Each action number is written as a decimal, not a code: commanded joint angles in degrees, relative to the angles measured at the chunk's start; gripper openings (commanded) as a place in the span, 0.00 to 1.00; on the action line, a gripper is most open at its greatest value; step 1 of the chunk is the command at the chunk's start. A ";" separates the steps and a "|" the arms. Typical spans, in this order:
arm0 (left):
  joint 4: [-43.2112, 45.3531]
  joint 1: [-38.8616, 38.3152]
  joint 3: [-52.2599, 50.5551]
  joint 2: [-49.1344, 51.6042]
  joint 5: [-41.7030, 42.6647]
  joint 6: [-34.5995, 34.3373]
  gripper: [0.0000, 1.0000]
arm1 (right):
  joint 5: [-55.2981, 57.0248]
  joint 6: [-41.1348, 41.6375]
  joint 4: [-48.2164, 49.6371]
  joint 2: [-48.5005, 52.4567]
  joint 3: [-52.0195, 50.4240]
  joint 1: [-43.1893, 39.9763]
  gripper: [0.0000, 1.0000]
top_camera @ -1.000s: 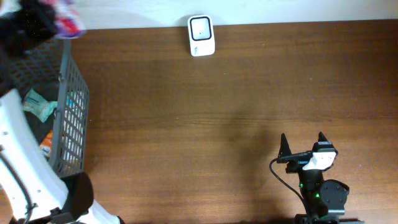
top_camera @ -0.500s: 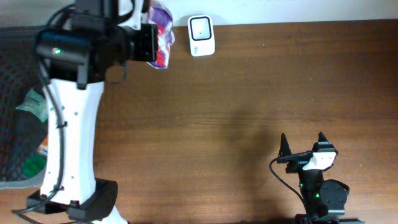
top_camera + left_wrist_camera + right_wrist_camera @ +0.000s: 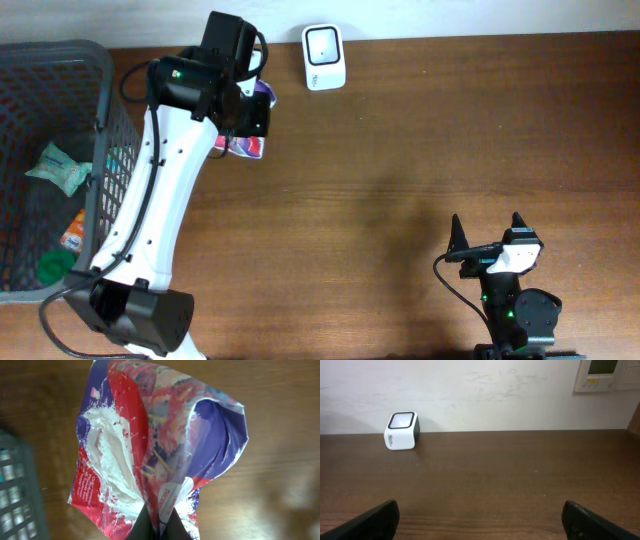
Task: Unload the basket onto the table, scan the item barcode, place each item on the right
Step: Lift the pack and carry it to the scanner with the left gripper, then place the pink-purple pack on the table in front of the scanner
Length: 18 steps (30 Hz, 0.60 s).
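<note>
My left gripper (image 3: 159, 527) is shut on a crinkled red, purple and white snack bag (image 3: 150, 445). From overhead the bag (image 3: 246, 146) hangs under the left arm's wrist, over the table just left of and in front of the white barcode scanner (image 3: 324, 56). No barcode shows on the bag in the left wrist view. The scanner (image 3: 402, 430) stands by the wall at the table's far edge. At the front right of the table my right gripper (image 3: 487, 230) stands open with nothing between its fingers, far from the bag.
A dark wire basket (image 3: 108, 120) stands at the table's left end with a green packet (image 3: 60, 166) and other items inside. The white left arm (image 3: 150, 240) stretches from the front left across the basket's right side. A wall panel (image 3: 607, 374) hangs at the back right.
The left arm has swung out of the basket to the right with the bag, then brought it down from the table's far edge toward the front, left of the scanner. The right arm has not moved.
</note>
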 commanded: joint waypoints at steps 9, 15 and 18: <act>6.29 -0.07 -11.82 -0.26 -6.45 -2.82 0.04 | 0.50 0.63 -0.04 -0.37 -0.52 0.24 0.99; 7.56 -0.07 -14.34 -0.26 -0.22 -2.80 0.37 | 0.50 0.63 -0.04 -0.37 -0.52 0.26 0.99; 7.50 -0.04 -13.27 -0.28 1.31 -2.78 0.44 | 0.52 0.63 -0.04 -0.37 -0.52 0.24 0.99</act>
